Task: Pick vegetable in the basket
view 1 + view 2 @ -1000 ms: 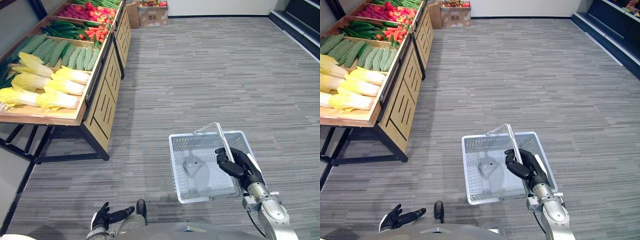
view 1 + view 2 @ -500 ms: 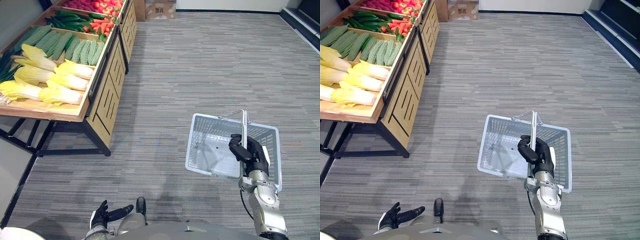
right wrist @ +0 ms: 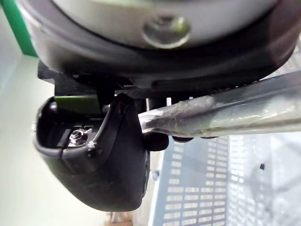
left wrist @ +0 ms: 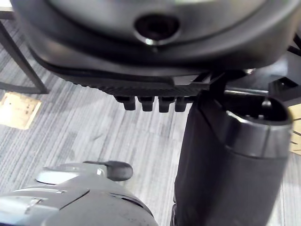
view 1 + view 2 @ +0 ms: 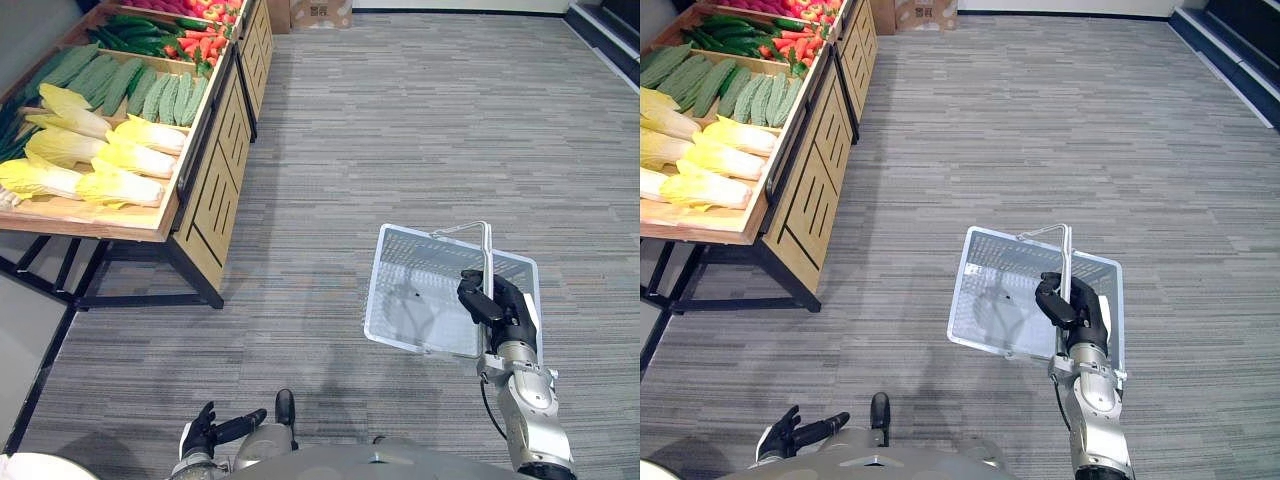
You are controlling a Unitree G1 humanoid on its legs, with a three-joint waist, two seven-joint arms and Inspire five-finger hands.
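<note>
right hand (image 5: 492, 305) wrapped on basket handle (image 5: 487, 252), lower right, to carry | left hand (image 5: 215, 431) slack, lower left, free for vegetables (image 5: 112, 160)

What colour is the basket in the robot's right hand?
White, with a mesh pattern; the basket shows best in the left eye view.

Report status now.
Right hand shut on handle; basket empty. Left hand open, low. Vegetables on stand, ahead left.
</note>
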